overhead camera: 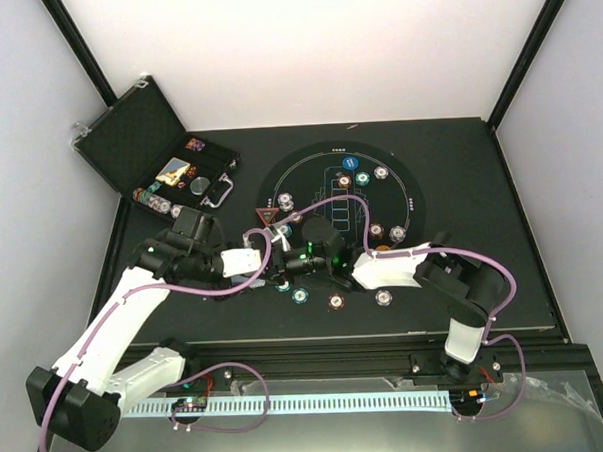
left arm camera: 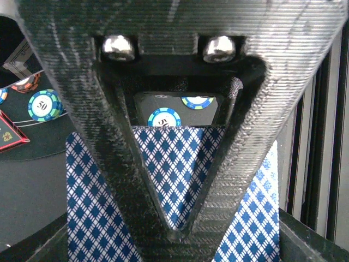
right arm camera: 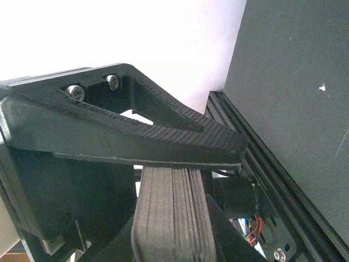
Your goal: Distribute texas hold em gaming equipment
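Observation:
My right gripper (right arm camera: 210, 174) is shut on a thick deck of playing cards (right arm camera: 172, 213), seen edge-on between its jaws. My left gripper (left arm camera: 182, 232) meets it over the near part of the round mat (overhead camera: 405, 196). Its fingers are held apart by the blue diamond-backed deck (left arm camera: 174, 174). In the top view both grippers, left (overhead camera: 283, 265) and right (overhead camera: 325, 260), sit close together. Poker chips (overhead camera: 380, 171) lie spread around the mat, with several (overhead camera: 336, 301) near its front edge. A teal 50 chip (left arm camera: 44, 105) lies left of the deck. The red triangle marker (overhead camera: 267, 216) lies at the mat's left edge.
The open black foam-lined case (overhead camera: 158, 142) stands at the back left with chips and cards inside. Purple cables (overhead camera: 311, 208) loop over the mat between the arms. The table's near rail (overhead camera: 319, 402) runs along the front.

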`<control>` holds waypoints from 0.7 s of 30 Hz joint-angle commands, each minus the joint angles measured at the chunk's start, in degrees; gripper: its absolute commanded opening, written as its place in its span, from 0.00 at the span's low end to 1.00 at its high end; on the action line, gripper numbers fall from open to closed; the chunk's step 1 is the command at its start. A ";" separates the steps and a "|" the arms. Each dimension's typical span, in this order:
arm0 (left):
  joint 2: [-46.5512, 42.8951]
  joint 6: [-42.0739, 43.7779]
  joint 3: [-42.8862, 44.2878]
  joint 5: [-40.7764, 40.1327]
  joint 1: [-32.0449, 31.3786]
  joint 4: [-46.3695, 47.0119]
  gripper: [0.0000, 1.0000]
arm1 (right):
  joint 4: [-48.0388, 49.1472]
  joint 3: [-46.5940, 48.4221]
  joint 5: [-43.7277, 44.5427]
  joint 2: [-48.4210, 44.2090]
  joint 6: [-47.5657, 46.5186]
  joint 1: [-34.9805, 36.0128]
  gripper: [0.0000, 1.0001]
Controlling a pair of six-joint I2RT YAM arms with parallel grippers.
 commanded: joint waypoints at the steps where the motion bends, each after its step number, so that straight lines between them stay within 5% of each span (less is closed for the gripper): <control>1: -2.19 -0.54 -0.31 -0.72 -0.21 3.01 0.28 | -1.01 0.74 0.49 0.44 -0.29 0.28 0.18; 7: -2.48 -0.93 -0.81 -2.21 -0.26 2.91 0.12 | -10.01 4.13 -0.46 -0.05 -6.02 -0.17 0.53; 11: -2.44 -0.93 -0.59 -2.92 -0.26 2.93 0.07 | -17.68 5.90 -1.49 -0.59 -11.57 -0.18 0.67; 16: -1.97 -1.04 -0.40 -2.76 -0.26 2.79 0.06 | -20.39 6.23 -1.96 -0.49 -13.29 -0.18 0.70; 21: -1.84 -1.05 0.31 -2.09 -0.26 1.79 0.04 | -20.71 6.33 -1.31 0.16 -12.86 -0.90 0.62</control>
